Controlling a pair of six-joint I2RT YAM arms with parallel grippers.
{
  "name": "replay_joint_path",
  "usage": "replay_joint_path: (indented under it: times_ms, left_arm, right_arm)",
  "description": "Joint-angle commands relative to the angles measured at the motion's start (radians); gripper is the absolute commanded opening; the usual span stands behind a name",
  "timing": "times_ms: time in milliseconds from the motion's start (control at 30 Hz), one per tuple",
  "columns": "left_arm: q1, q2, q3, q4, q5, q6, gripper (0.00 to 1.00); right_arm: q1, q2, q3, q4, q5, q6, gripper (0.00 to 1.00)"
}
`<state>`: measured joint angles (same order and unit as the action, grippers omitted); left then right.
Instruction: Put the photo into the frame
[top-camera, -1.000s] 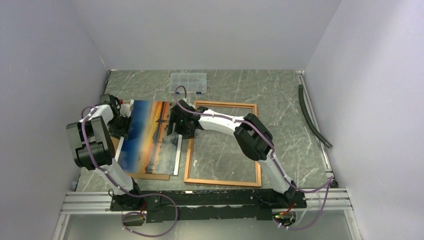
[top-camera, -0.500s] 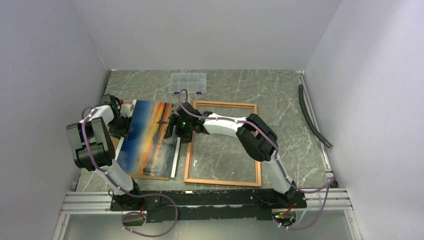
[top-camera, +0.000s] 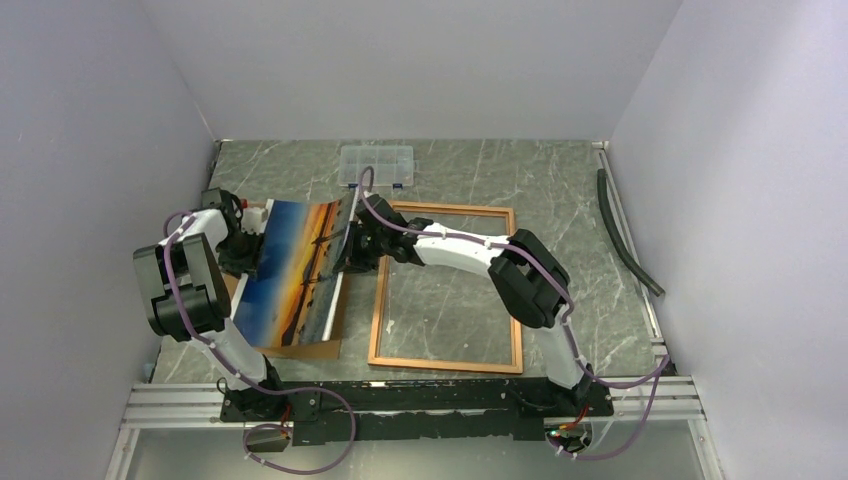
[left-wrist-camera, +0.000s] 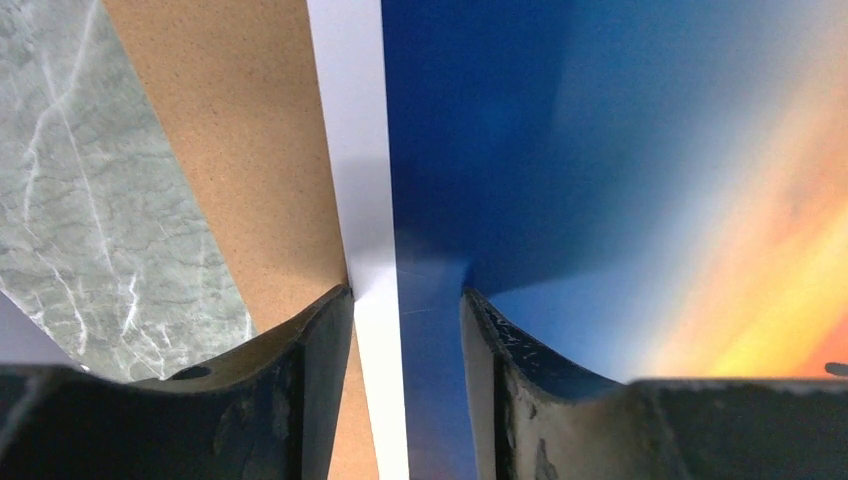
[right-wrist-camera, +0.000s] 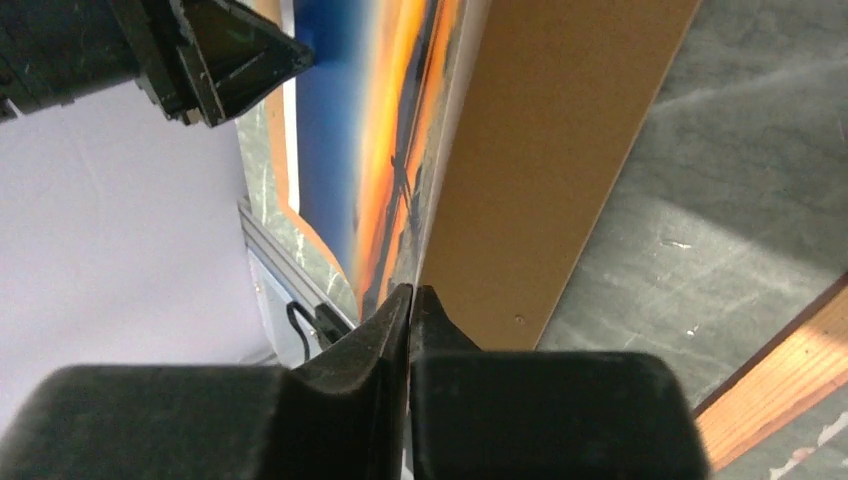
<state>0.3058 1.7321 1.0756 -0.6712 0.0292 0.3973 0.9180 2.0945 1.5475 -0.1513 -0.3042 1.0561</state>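
A grey-green marbled surface (top-camera: 560, 190) fills the floor of a plain white-walled enclosure, seen from above. The frame (top-camera: 445, 365), a large rectangle with a narrow red-orange border, lies flat just right of centre, and the marbled surface shows through it.

Just left of the frame is the photo (top-camera: 285, 275), a glossy print that runs from deep blue on its left to orange with dark silhouettes on its right. It is tilted, with its right edge higher than its left. A plain brown backing board (top-camera: 315, 350) lies beneath it, and a strip of the board shows along the photo's near edge.

The left arm (top-camera: 185, 285) rises from its base, folds sharply at the elbow and reaches to the photo's left edge. The right arm (top-camera: 520, 280) stretches across the frame's upper half to the photo's right edge. A black hose (top-camera: 622, 235) lies along the right wall. A small clear compartment box (top-camera: 376, 166) sits at the back, beyond the photo and the frame.

The left gripper (left-wrist-camera: 405, 320) has its fingers spread partway. The photo's white-bordered left edge runs through the gap between them, and neither finger closes on it. The right gripper (right-wrist-camera: 410, 300) has its fingers pressed together, pinching the photo's right edge at the very tips, with the brown board just beside them.
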Motion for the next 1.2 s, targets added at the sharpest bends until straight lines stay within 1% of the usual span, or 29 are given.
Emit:
replay_joint_path:
  times_ms: [0,100,233,267,300,433,567,667,733,833,900,1000,1167]
  left_arm:
    - [-0.007,-0.010,0.046,-0.064,0.035,-0.007,0.52]
    - [-0.007,-0.023,0.079,-0.100,0.045,-0.014,0.60]
    - [-0.004,-0.054,0.133,-0.143,0.034,-0.023,0.80]
    - [-0.003,-0.060,0.154,-0.156,0.031,-0.030,0.88]
    - [-0.002,-0.063,0.175,-0.169,0.031,-0.035,0.93]
    - [0.000,-0.073,0.252,-0.215,0.040,-0.045,0.94]
    - [0.000,-0.076,0.274,-0.221,0.041,-0.053,0.94]
    - [0.000,-0.068,0.267,-0.211,0.032,-0.059,0.94]
    - [0.000,-0.066,0.256,-0.202,0.036,-0.065,0.94]
    - [0.000,-0.078,0.229,-0.182,0.047,-0.072,0.94]
    - [0.001,-0.084,0.220,-0.177,0.050,-0.072,0.94]
    - [0.000,-0.083,0.222,-0.181,0.051,-0.075,0.94]
    - [0.000,-0.106,0.196,-0.163,0.044,-0.071,0.94]
  right_arm:
    - [0.003,-0.046,0.062,-0.066,0.080,-0.052,0.00]
    - [0.002,-0.059,0.064,-0.102,0.110,-0.079,0.00]
    - [0.002,-0.110,0.082,-0.163,0.165,-0.137,0.00]
    - [0.002,-0.134,0.094,-0.189,0.187,-0.164,0.00]
    - [0.002,-0.163,0.105,-0.222,0.218,-0.197,0.00]
    - [-0.002,-0.322,0.146,-0.395,0.363,-0.315,0.00]
    - [-0.002,-0.531,0.137,-0.600,0.511,-0.395,0.00]
    - [-0.004,-0.621,0.172,-0.850,0.647,-0.406,0.00]
    - [-0.002,-0.672,0.192,-1.009,0.758,-0.382,0.00]
    - [-0.002,-0.728,0.217,-1.166,0.862,-0.340,0.00]
    - [-0.002,-0.720,0.263,-1.237,0.882,-0.335,0.00]
    - [0.013,-0.625,0.351,-1.343,0.895,-0.361,0.00]
    - [0.103,-0.460,0.413,-1.349,0.883,-0.402,0.00]
